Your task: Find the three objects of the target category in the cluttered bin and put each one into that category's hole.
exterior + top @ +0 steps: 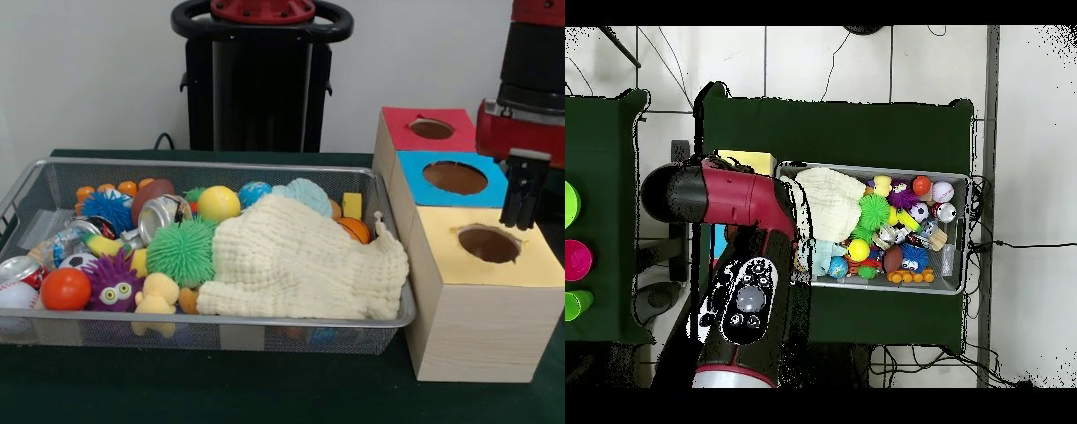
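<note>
Starting nearest the camera, the wire bin [53, 331] serves as the landmark: it keeps the clutter penned in one place for searching. Against its front wall lie an orange ball [65, 289], a purple googly-eyed toy [113, 284] and a pale yellow plush figure [157, 299], one of each. Filling the bin's right half, a single cream cloth [296, 261] is draped over whatever sits beneath, probably to hide some of the targets, so I judge it must be lifted or pushed aside. Left of the cloth sits one green spiky ball [182, 252]; behind that, one yellow ball [218, 203] and two drink cans I can count, one silver [161, 215] and one at the bin's left edge [18, 269]. Nothing shows which category is the target.

Right of the bin stands a row of three wooden boxes, each with one round hole: yellow-topped [490, 244], then blue [455, 177], then red [431, 129] farthest back. The gripper [522, 221] hangs above the yellow box's hole, fingers drawn close together and holding nothing that I can see.
</note>
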